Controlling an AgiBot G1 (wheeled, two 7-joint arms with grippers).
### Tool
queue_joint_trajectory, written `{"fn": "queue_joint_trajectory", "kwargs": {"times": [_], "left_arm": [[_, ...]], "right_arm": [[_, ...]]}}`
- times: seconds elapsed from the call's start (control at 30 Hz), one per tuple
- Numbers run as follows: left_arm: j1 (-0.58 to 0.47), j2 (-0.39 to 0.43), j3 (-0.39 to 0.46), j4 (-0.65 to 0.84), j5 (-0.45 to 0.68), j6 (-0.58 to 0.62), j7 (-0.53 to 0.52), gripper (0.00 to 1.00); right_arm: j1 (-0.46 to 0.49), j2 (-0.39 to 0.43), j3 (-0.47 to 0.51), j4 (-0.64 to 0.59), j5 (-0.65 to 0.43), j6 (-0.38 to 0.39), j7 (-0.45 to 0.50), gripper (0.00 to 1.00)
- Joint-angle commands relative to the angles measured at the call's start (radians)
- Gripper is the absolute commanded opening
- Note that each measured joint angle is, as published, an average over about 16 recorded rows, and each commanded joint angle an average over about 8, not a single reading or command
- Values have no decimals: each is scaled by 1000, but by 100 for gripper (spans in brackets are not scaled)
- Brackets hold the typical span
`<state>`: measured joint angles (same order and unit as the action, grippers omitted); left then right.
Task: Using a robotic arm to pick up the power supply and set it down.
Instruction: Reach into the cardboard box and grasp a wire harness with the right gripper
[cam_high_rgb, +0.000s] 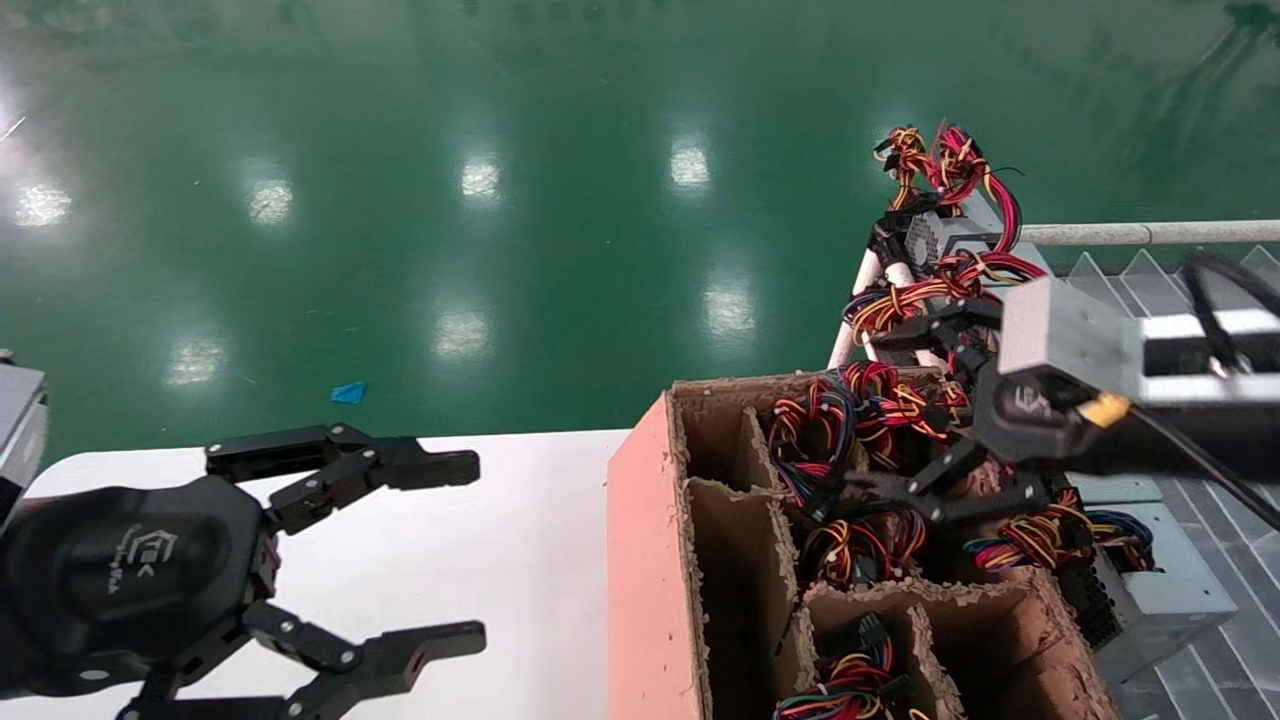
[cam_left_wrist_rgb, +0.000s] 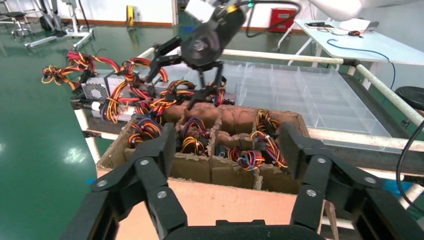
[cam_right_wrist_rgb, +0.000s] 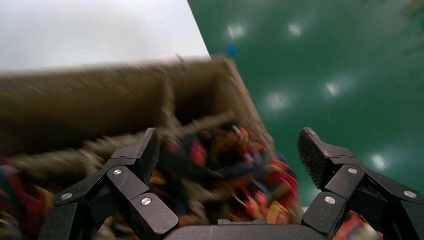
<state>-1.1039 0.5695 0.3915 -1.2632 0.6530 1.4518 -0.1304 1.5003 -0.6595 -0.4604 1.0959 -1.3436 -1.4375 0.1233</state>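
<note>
Right gripper (cam_high_rgb: 880, 410) hangs jaws spread and empty over the far cells of the divided box (cam_high_rgb: 650, 560), likely lining up on a wire-bundled power supply (cam_left_wrist_rgb: 192, 140) standing in a cell there. Left gripper (cam_high_rgb: 440, 550) parked over the white table (cam_high_rgb: 520, 540), jaws also spread, holding nothing. Glossy green floor (cam_high_rgb: 450, 150) beyond; clear tray rack (cam_left_wrist_rgb: 310, 95) behind the box.

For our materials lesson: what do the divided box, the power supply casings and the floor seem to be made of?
Divided box: corrugated cardboard, matte brown, with ragged, crumbly cut edges. Power supply casing: apparently sheet metal, dull silver-grey, with a perforated vent face. Floor: hard and glossy green, likely a painted or epoxy coating, since lamps mirror in it. The right pincer hangs open over the box.
</note>
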Motion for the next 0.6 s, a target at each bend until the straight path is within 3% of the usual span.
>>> {"fn": "queue_joint_trajectory", "kwargs": {"times": [0.03, 0.2, 0.6], "left_arm": [[0, 0, 0, 0, 0, 0, 0, 0], [0, 0, 0, 0, 0, 0, 0, 0], [0, 0, 0, 0, 0, 0, 0, 0]], "right_arm": [[63, -27, -31, -48, -73, -19, -14, 61], [164, -114, -78, -241, -166, -27, -120, 2], [308, -238, -121, -617, -250, -7, -352, 0]]}}
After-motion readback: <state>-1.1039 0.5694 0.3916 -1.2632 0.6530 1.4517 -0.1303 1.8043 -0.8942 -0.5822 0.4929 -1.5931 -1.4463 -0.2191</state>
